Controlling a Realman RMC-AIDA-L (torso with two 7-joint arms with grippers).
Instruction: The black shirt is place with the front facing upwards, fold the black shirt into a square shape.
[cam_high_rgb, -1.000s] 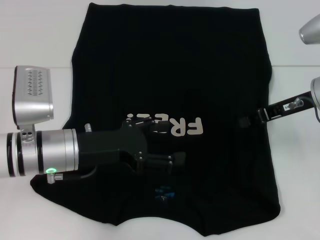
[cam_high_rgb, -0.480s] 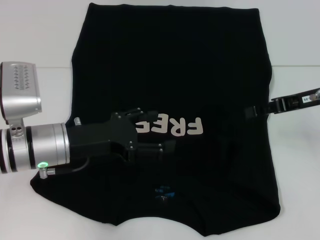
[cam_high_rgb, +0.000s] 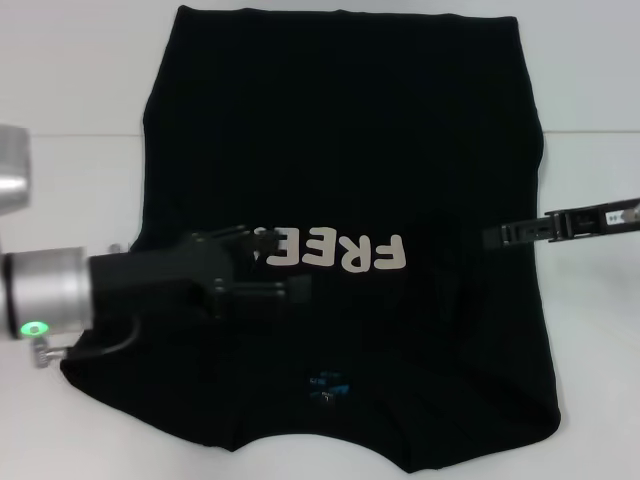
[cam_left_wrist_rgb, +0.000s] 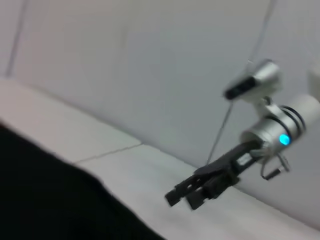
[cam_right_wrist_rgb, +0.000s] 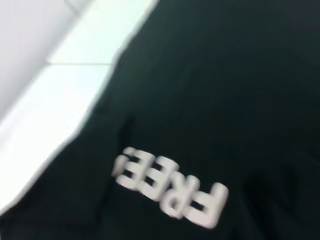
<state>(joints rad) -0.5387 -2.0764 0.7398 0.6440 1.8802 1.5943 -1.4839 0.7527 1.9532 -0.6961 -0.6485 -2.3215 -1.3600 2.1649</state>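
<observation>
Black shirt (cam_high_rgb: 340, 180) lies spread flat on the white bench (cam_high_rgb: 70, 180), front up, "FREE!" lettering showing. Left pincer (cam_high_rgb: 285, 285) is over the shirt's left-middle, just beside the lettering; it's open, but can't tell whether it touches cloth. Right pincer (cam_high_rgb: 492, 237) sits over the shirt's right edge, fingers widely parted, holding nothing.

black shirt (cam_high_rgb: 340, 180) flat on table (cam_high_rgb: 70, 190); left gripper (cam_high_rgb: 290, 285) over it, right gripper (cam_high_rgb: 492, 236) at right edge.

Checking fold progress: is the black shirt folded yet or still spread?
Mostly spread. The black shirt lies flat, "FREE!" print face up, blue neck label showing; left sleeve still sticks out, no body fold.
</observation>
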